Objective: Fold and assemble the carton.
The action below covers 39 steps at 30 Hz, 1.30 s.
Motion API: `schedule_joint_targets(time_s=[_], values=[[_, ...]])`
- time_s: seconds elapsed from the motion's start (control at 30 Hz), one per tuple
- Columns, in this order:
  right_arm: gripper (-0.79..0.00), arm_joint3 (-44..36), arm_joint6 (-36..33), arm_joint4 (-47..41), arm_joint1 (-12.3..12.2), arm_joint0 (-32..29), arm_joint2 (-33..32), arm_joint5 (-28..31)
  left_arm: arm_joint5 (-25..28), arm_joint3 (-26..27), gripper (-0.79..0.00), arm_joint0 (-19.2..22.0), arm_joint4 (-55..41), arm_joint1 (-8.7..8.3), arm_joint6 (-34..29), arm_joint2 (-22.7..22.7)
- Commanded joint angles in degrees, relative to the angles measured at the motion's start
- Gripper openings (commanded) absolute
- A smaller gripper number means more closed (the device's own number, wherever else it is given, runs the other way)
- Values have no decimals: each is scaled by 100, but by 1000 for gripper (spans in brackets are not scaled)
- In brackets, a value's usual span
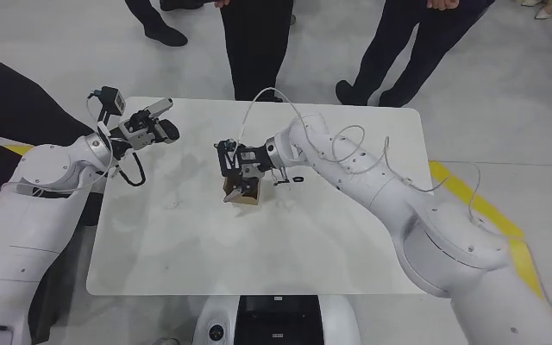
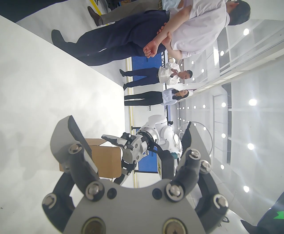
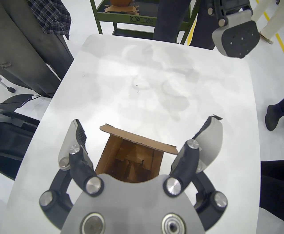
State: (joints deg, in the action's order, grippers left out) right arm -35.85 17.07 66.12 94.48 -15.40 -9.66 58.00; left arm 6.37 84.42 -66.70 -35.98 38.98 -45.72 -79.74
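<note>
A small brown carton (image 1: 242,191) stands near the middle of the white table (image 1: 259,250), its top open and one flap (image 3: 137,138) sticking out. Folded flaps show inside the carton (image 3: 131,158). My right gripper (image 1: 231,160) hangs just above it, open, and in the right wrist view the carton sits between the right gripper's (image 3: 144,130) spread fingers, apart from both. My left gripper (image 1: 166,120) is held above the table's far left part, open and holding nothing. From the left gripper (image 2: 131,133) I see the carton (image 2: 106,158) with the right gripper (image 2: 131,148) at it.
Several people stand on the floor beyond the table's far edge (image 1: 259,52). A green cart (image 3: 133,20) holding cardboard stands off the table's left end. A black chair (image 3: 15,124) is beside the table. Bare tabletop (image 1: 328,241) surrounds the carton.
</note>
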Motion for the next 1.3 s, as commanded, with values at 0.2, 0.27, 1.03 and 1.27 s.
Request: schedule_joint_targets(time_s=[0.2,0.27,1.03,1.27], values=[[-120,257,234,372,128,-14,-8,0,0,0,0,0,0,0,0,0],[-129,292,304,472,129,-34,-8,0,0,0,0,0,0,0,0,0],[0,602,352,-130,-191,-75,-8,0,0,0,0,0,0,0,0,0],[-579,669,-636,-963,-212,-44,-65,0,0,0,0,0,0,0,0,0]])
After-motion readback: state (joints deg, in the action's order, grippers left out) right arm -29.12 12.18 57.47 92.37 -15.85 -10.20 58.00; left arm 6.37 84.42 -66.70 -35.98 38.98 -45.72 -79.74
